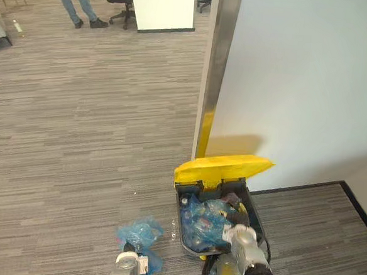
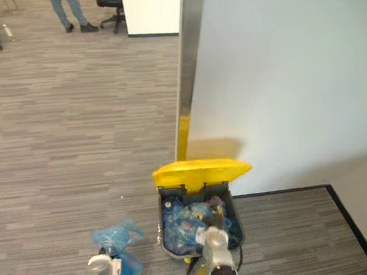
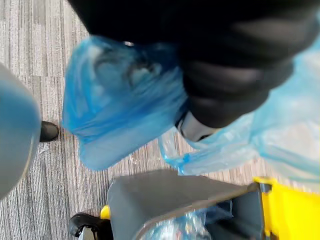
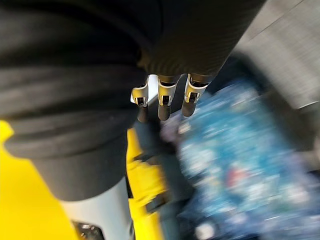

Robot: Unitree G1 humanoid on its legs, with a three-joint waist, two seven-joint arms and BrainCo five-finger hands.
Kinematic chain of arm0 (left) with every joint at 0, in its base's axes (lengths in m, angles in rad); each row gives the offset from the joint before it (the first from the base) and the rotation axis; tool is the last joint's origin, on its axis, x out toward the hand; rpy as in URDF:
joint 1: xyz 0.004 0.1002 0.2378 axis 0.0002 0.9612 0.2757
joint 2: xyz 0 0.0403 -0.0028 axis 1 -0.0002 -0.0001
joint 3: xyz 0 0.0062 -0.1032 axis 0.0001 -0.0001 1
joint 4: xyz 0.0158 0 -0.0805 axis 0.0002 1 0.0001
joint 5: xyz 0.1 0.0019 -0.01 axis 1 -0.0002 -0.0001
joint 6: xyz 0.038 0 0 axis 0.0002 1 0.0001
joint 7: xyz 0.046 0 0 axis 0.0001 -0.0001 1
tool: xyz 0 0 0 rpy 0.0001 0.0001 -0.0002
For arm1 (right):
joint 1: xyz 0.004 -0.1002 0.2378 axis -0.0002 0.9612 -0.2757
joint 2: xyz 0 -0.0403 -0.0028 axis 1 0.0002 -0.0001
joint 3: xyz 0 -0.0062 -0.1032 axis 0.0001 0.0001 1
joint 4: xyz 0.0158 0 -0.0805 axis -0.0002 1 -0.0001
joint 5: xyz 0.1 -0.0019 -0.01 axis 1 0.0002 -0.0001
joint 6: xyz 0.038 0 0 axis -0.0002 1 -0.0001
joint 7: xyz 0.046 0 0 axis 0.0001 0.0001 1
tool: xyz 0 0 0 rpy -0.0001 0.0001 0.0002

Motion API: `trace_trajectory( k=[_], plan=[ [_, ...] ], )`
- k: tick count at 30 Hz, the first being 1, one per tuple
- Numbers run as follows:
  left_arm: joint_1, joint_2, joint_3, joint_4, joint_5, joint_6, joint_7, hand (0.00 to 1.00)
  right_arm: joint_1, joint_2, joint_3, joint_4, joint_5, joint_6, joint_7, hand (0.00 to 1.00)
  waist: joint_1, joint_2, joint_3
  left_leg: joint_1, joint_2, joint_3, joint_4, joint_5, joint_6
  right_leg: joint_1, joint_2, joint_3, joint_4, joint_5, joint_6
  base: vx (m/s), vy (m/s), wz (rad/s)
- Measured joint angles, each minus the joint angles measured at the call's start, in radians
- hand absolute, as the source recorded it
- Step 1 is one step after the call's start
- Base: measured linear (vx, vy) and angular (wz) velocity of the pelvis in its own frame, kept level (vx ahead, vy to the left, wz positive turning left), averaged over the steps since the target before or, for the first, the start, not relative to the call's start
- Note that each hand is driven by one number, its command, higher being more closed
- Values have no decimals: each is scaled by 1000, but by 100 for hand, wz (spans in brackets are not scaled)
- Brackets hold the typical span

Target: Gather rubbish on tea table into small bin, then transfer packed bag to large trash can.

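Note:
A dark grey large trash can (image 1: 257,219) with its yellow lid (image 1: 222,167) swung up stands on the carpet against a white wall. Inside it lie blue bags of rubbish (image 1: 204,222). My left hand (image 1: 127,264) is low at the can's left side, shut on a crumpled blue plastic bag (image 1: 140,234) that bulges above and around it; the same bag (image 3: 125,100) covers the fingers in the left wrist view. My right hand (image 1: 241,236) hovers over the right part of the can's opening with its fingers (image 4: 162,100) straight, holding nothing, just above the blue rubbish (image 4: 235,150).
The white wall (image 1: 301,83) and a metal pillar (image 1: 217,58) rise right behind the can, with black skirting (image 1: 355,206) at the right. Far back left stand a person (image 1: 76,1) and an office chair (image 1: 120,1). Open grey carpet (image 1: 76,136) spreads left.

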Motion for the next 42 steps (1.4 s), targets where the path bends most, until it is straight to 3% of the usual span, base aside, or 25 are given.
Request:
trace_trajectory(
  k=[6, 13, 20, 25, 34, 42],
  plan=[
    [17, 7, -110, -114, -43, -16, 11, 100, -123, -1, 65, 1, 20, 1, -22, 0, 13, 2, 8, -54, -9, 16, 39, -3, 14, -31, -5, 12, -16, 36, 7, -81, -26, -2],
    [15, 36, -313, -378, -144, -46, 24, 100, -288, -28, 69, 1, 68, 2, -59, 0, 21, 13, 57, -147, -13, -9, 99, -15, 32, -63, -17, 6, -57, 87, -1, -92, -28, 10],
    [-10, 46, -479, -615, -239, -85, 19, 100, -408, -71, 40, 8, 79, 27, -80, 0, 23, 21, 83, -236, -17, -33, 177, -18, 20, -108, -39, -15, -31, 91, -4, -9, -13, 15],
    [-51, 80, -603, -807, -277, -96, 18, 100, -501, -96, 30, 15, 106, 50, -87, 0, 21, 27, 110, -280, -11, -35, 243, -63, 28, -127, -38, -14, -21, 93, -7, -42, -12, 0],
    [-151, 72, -672, -946, -274, -128, 39, 100, -590, -161, -9, 29, 107, 66, -96, 0, 11, 37, 122, -354, -7, -30, 283, -65, 14, -194, -32, -4, -11, 103, -18, -12, -16, -2],
    [-247, 38, -667, -856, -244, -126, 44, 100, -668, -179, -30, 30, 117, 87, -95, 0, -7, 39, 127, -426, 10, -20, 331, -78, 3, -249, -14, -3, -12, 113, -31, 14, -47, -3]
  ],
)
